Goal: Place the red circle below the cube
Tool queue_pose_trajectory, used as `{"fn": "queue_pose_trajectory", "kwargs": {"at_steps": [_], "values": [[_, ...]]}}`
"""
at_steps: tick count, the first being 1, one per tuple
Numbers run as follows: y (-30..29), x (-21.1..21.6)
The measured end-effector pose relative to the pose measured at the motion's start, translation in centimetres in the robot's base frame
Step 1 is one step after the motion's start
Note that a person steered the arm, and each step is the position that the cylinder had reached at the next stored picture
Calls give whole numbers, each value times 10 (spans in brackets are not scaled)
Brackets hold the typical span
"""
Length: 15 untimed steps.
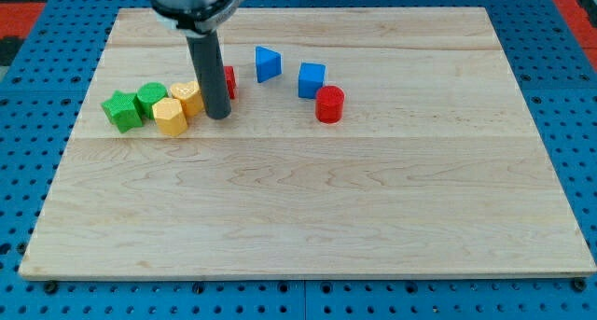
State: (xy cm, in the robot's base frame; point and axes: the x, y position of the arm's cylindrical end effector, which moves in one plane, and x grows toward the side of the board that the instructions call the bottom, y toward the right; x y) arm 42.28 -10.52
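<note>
The red circle (329, 104), a short red cylinder, stands on the wooden board just below and slightly right of the blue cube (312, 79), almost touching it. My tip (217, 116) rests on the board well to the view's left of both, right next to a yellow heart-shaped block (187, 97). A second red block (229, 81) is mostly hidden behind the rod; its shape cannot be made out.
A blue triangle block (268, 63) sits left of the cube. A yellow hexagonal block (170, 117), a green block (149, 99) and a green star (119, 110) cluster at the left. The board (308, 217) lies on a blue pegboard.
</note>
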Motion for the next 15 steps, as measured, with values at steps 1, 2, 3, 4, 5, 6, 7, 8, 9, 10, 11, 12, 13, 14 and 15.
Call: {"fn": "queue_pose_trajectory", "kwargs": {"at_steps": [1, 2, 3, 4, 5, 6, 7, 8, 9, 10, 11, 12, 13, 14, 15], "values": [[28, 41], [97, 59], [171, 55], [220, 31], [221, 11], [195, 1], [173, -7], [173, -8], [168, -8], [166, -8], [166, -8], [181, -8], [214, -11], [211, -18], [182, -18]]}}
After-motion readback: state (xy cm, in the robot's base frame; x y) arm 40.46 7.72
